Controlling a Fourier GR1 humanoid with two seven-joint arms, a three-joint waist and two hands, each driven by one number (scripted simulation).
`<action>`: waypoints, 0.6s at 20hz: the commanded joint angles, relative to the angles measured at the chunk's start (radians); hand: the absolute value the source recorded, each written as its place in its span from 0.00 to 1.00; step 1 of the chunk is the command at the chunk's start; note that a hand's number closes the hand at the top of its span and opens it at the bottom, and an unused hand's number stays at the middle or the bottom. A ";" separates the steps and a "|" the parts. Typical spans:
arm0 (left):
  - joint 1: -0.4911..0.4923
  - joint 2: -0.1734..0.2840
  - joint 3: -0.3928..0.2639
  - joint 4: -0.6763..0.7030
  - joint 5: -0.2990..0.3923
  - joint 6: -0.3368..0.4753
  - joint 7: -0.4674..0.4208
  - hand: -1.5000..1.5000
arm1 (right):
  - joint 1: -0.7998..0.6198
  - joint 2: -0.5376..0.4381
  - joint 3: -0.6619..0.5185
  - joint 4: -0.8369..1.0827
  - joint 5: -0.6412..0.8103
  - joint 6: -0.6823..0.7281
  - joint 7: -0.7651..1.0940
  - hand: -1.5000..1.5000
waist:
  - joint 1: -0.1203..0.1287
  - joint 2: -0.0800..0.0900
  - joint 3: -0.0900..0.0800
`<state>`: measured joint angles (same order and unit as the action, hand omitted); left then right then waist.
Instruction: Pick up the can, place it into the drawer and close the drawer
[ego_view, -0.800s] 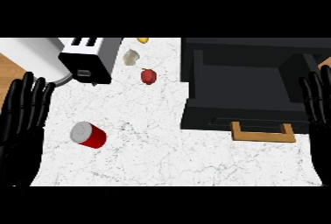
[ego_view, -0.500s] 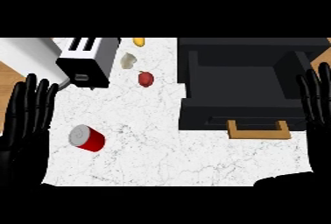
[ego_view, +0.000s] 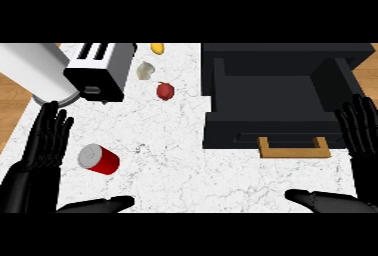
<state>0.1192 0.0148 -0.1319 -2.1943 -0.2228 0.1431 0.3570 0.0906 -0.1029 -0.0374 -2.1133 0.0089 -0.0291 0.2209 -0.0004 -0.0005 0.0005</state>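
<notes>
Red can lower left on table, untouched. View shifted since earlier; both robot hands, left, right, still released, fingers straight. Drawer open; pick-up not begun.

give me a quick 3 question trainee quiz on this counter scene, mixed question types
1. True or false: the red cylindrical can with a silver top already sits inside the open black drawer.
2. Which hand is nearer the can? A) the black left hand B) the black right hand
3. Fill in: the drawer's handle is ____ in colour.

Key
1. False; it lies on the white marble counter.
2. A
3. Tan, like wood.
</notes>
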 joint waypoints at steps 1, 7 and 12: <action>0.012 0.003 0.014 -0.019 -0.005 -0.001 0.041 0.00 | 0.002 0.002 -0.031 0.047 -0.038 0.034 -0.033 0.00 | 0.001 0.000 0.000; 0.071 -0.009 0.021 -0.086 0.032 0.016 0.072 0.00 | 0.089 0.005 -0.061 0.026 -0.052 0.068 -0.085 0.00 | 0.000 0.000 -0.001; -0.031 0.023 0.108 -0.056 0.038 0.040 0.158 0.00 | 0.166 0.046 -0.018 0.022 0.000 0.074 -0.154 0.00 | -0.003 0.000 0.000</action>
<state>0.1718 0.0156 -0.1152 -2.2750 -0.2159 0.1837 0.4565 0.2109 -0.0828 -0.0808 -2.0913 -0.0248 0.0398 0.1129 -0.0012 -0.0009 0.0001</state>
